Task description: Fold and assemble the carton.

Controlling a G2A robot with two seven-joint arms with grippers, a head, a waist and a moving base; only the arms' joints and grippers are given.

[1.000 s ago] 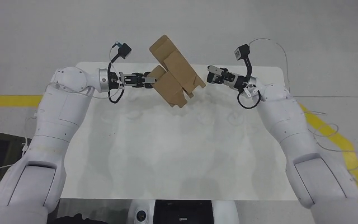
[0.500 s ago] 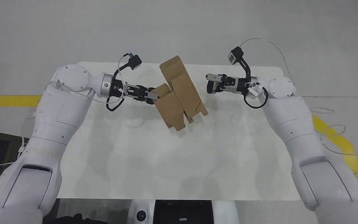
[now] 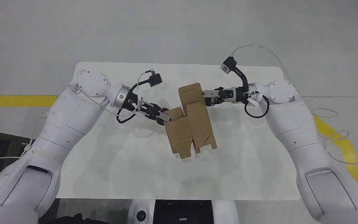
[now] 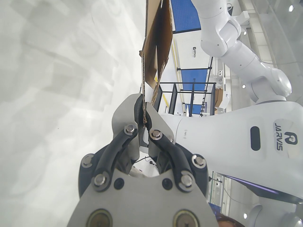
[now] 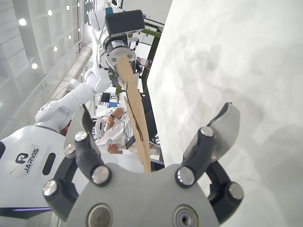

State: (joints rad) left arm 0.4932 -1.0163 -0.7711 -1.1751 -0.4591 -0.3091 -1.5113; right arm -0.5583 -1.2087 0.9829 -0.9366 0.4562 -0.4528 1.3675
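Note:
A flattened brown carton [image 3: 191,122] hangs above the middle of the white table [image 3: 100,168], its flaps pointing to the near side. My left gripper [image 3: 166,116] is shut on the carton's left flap; the left wrist view shows the corrugated edge pinched between its fingertips [image 4: 143,112], with the carton [image 4: 158,34] stretching away from them. My right gripper [image 3: 207,98] is at the carton's far right edge. It stands open in the right wrist view, its fingers [image 5: 83,121] spread wide either side of the carton's thin edge [image 5: 137,121], not touching it.
The table's far edge [image 3: 179,63] lies behind the carton. Bare tabletop [image 3: 184,173] spreads out on the near side. A yellow floor line [image 3: 22,101] runs past the table on the left.
Both arms have swung toward the near side. The carton came with the left gripper and turned more upright in the top view. The right gripper has closed the gap to the carton's edge.

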